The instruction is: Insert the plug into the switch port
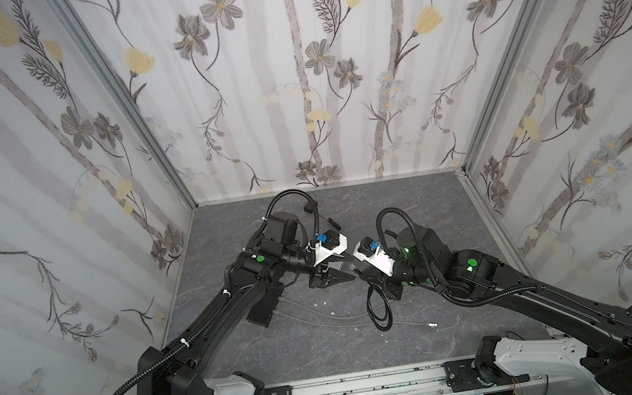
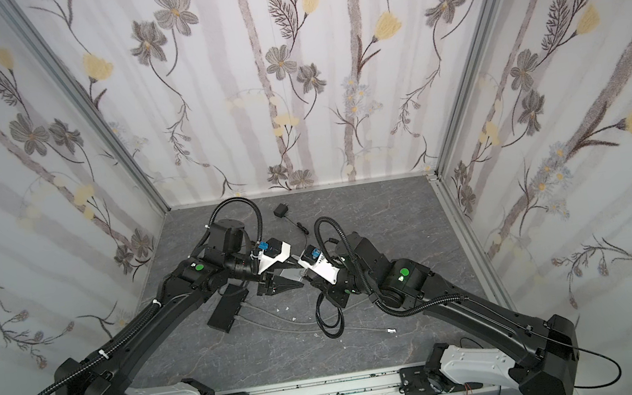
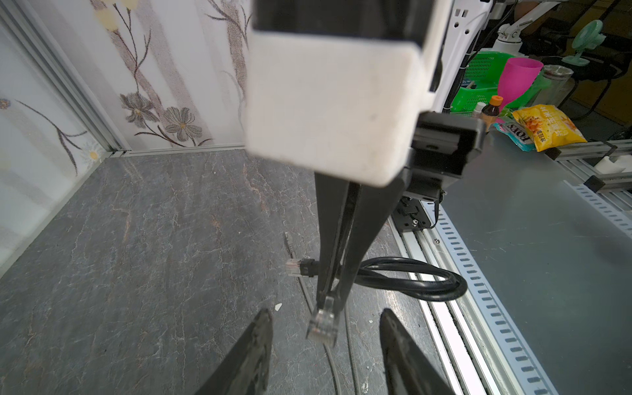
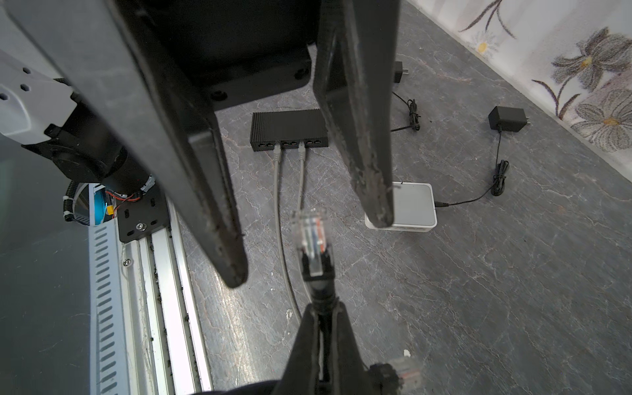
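Looking at the right wrist view first, we see the right gripper [image 4: 321,309] pinched tight on the black cable [image 4: 321,289] just behind the plug [image 4: 311,236]. The clear plug sticks out past the fingertips with nothing touching it. It hangs above the table [image 4: 478,290], well apart from the switch [image 4: 287,124], on the switch's port side, and its clear end points toward the port face.

The left gripper [image 3: 325,316] is open, jaws at a medium spread and closed on nothing. Its two fingers [image 4: 212,205] stand on either side of the plug, between it and the switch. We can see a gap on both sides, so no contact. The left wrist view shows the same thing: the plug [image 3: 321,323] floats between the two black fingertips.

The rest of the black cable droops into a loop [image 3: 410,277] in the air, farther from the switch than the plug is. Its other plug [image 3: 295,266] sticks out loose there too.

In both top views the switch [image 1: 264,306] sits partly under the left arm. Two grey cables [image 4: 277,178] are already in its ports and run out from the port face across the table. A white box [image 4: 413,205] sits near the switch on that same side. A power adapter [image 4: 508,118] lies beyond the box from the switch, near the wall.
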